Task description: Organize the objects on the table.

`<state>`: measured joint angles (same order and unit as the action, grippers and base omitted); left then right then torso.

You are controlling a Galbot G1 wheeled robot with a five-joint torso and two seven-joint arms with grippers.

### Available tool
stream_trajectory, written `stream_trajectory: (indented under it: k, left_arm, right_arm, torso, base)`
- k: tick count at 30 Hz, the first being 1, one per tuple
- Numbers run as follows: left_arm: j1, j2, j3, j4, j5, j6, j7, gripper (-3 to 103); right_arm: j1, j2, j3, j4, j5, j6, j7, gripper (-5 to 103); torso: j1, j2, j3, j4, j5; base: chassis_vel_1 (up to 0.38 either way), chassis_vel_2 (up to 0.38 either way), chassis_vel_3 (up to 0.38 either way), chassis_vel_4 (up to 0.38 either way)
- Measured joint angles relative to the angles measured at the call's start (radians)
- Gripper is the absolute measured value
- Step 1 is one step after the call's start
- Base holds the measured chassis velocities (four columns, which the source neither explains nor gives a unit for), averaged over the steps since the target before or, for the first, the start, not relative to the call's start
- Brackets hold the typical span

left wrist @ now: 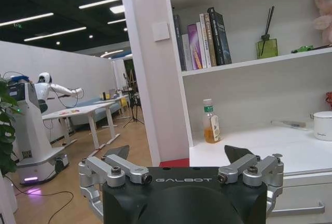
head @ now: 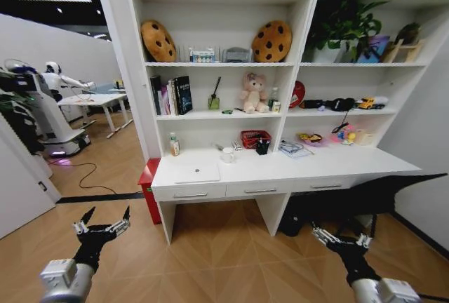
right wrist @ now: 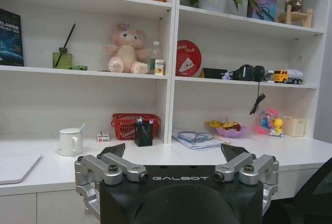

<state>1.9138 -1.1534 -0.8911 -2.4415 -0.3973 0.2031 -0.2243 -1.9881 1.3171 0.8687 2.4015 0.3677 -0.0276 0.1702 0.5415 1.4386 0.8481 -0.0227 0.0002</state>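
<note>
Left gripper (head: 102, 223): hangs low over the floor, well short of the desk (head: 337, 164), fingers spread wide, holding nothing.
Right gripper (head: 342, 236): likewise low and short of the desk, fingers wide apart, empty.
Laptop (head: 197, 172): lies closed and flat on the desk near its front edge, left of the white mug (head: 228, 154).
Bottle (head: 174, 144): stands upright at the desk's back, behind the laptop's left side.
Risk: the mug stands just beside the laptop's far corner; a reach for the laptop could knock it over.
Risk: the slim laptop lies flush, so wide fingers may slide off it.
Pens: stand in a black holder near the red basket (head: 254, 137).
</note>
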Motion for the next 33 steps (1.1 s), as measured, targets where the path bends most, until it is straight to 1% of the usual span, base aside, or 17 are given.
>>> stream_trajectory:
  k: [4, 8, 15, 20, 21, 22, 28, 33]
  left_arm:
    - [0.0, 0.0, 0.0, 0.0, 0.0, 0.0, 0.0, 100]
    - [0.0, 0.0, 0.0, 0.0, 0.0, 0.0, 0.0, 100]
    - [0.0, 0.0, 0.0, 0.0, 0.0, 0.0, 0.0, 100]
    - [0.0, 0.0, 0.0, 0.0, 0.0, 0.0, 0.0, 100]
    - [0.0, 0.0, 0.0, 0.0, 0.0, 0.0, 0.0, 100]
    - [0.0, 0.0, 0.0, 0.0, 0.0, 0.0, 0.0, 100]
    - [0.0, 0.0, 0.0, 0.0, 0.0, 0.0, 0.0, 100]
    - [0.0, 0.0, 0.0, 0.0, 0.0, 0.0, 0.0, 100]
  right_arm:
    - [0.0, 0.0, 0.0, 0.0, 0.0, 0.0, 0.0, 100]
    - [0.0, 0.0, 0.0, 0.0, 0.0, 0.0, 0.0, 100]
    - [-0.001, 0.0, 0.0, 0.0, 0.0, 0.0, 0.0, 100]
    - [-0.001, 0.0, 0.0, 0.0, 0.0, 0.0, 0.0, 100]
    - [-0.001, 0.0, 0.0, 0.0, 0.0, 0.0, 0.0, 100]
    - [-0.001, 0.0, 0.0, 0.0, 0.0, 0.0, 0.0, 100]
    - [-0.001, 0.0, 0.0, 0.0, 0.0, 0.0, 0.0, 100]
    - [-0.001, 0.0, 0.0, 0.0, 0.0, 0.0, 0.0, 100]
  torso:
    - [-0.001, 0.0, 0.0, -0.0006, -0.0005]
    - [-0.001, 0.001, 0.0, -0.0005, -0.0005]
    - [-0.002, 0.001, -0.001, 0.0, -0.0002]
    - [-0.001, 0.001, -0.001, -0.0009, 0.0004]
    - [-0.001, 0.001, 0.0, -0.0003, -0.0002]
    - [-0.001, 0.001, 0.0, 0.0001, 0.0]
    - [-0.001, 0.001, -0.001, -0.0005, -0.0004]
    - [-0.001, 0.001, -0.001, -0.0004, -0.0004]
  base:
    - [0.0, 0.0, 0.0, 0.0]
    - [0.021, -0.042, -0.017, 0.061]
    - [-0.034, -0.212, 0.046, 0.187]
    - [-0.11, -0.119, 0.101, 0.145]
    - [-0.037, -0.026, 0.096, 0.0]
    - [0.021, 0.024, 0.069, -0.005]
    - [0.007, 0.008, 0.023, 0.001]
    - [0.0, 0.0, 0.0, 0.0]
